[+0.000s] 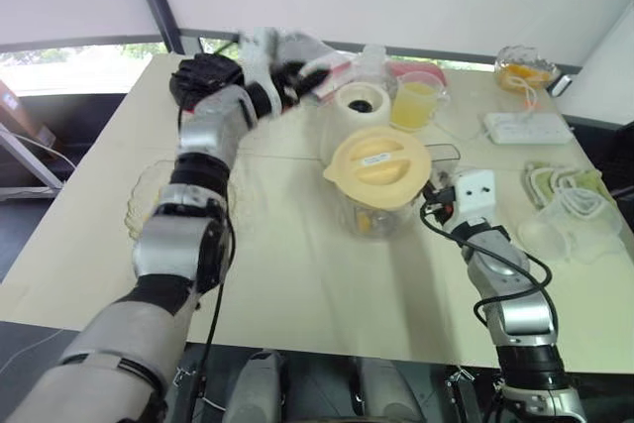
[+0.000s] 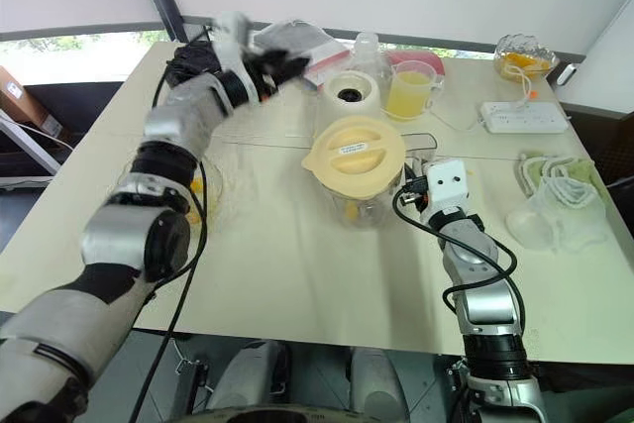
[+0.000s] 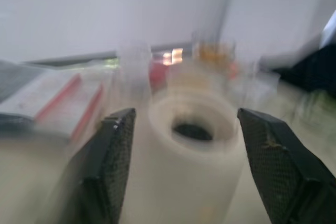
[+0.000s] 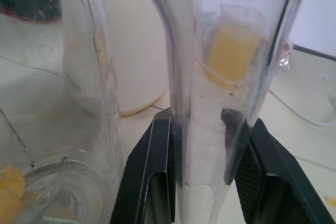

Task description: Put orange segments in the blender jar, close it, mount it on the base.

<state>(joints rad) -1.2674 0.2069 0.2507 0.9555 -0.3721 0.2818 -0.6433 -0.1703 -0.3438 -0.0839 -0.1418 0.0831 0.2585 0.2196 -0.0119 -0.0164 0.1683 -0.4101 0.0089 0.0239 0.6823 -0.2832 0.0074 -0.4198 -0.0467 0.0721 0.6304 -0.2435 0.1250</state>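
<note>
Right gripper [image 4: 206, 145] clamps the handle [image 4: 202, 182] of the clear, yellow-lidded blender jar [image 1: 371, 217], frame centre. Left gripper [image 3: 190, 129] gapes before the cream cylindrical base [image 1: 359, 106], upper centre.

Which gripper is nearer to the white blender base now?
Left. The left gripper points at the blender base, fingers open to either side. The right gripper is farther, shut on the handle of the blender jar in front of it.

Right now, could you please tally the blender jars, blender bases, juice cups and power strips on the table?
blender jar: 1
blender base: 1
juice cup: 1
power strip: 1
Total: 4
</note>
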